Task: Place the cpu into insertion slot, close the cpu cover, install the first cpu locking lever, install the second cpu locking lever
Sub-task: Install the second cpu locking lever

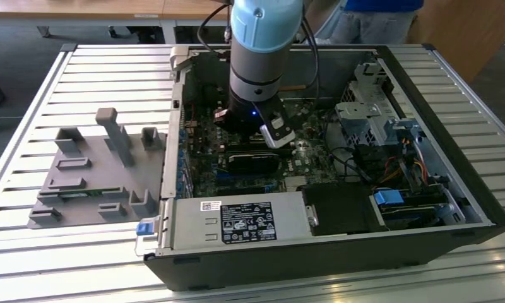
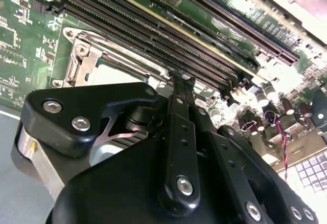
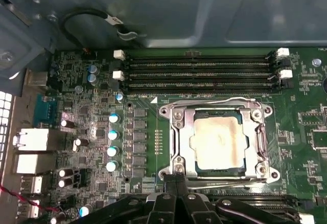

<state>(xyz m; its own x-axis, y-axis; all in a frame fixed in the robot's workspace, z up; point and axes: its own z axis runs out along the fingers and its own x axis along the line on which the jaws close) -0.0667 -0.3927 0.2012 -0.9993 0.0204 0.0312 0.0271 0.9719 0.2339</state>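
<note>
Exterior view: the arm reaches down into the open computer case (image 1: 454,208) near the middle of the frame, its gripper (image 1: 265,129) low over the green motherboard (image 1: 235,180). A grey plastic fixture tray (image 1: 93,170) lies on the slatted table (image 1: 33,95) at the frame's left. The socket itself is hidden behind the arm here.

Second wrist view: the gripper's matte black linkage fills the lower half, its two slim fingers (image 2: 181,83) pressed together at the centre with nothing between them — clenched and empty. Just beyond the tips, at centre-left, sits the silver rim of the insertion slot (image 2: 84,60), with the long ribbed black memory slots (image 2: 153,29) running diagonally above.

First wrist view: right of centre, the cpu (image 3: 217,142) — a flat, pale, dull-metal square — lies seated in the insertion slot (image 3: 217,172). The cpu cover (image 3: 179,137), a thin stamped silver frame, lies flat around it with the chip showing through its window. Thin wire levers (image 3: 214,103) run along the socket's upper and lower edges; the upper one looks tucked down. The fingertips (image 3: 176,180) sit at the socket's lower edge by the lower lever. My judgement: placing and covering are done, and the work is at the levers — whether the lower one is latched I cannot tell.
</note>
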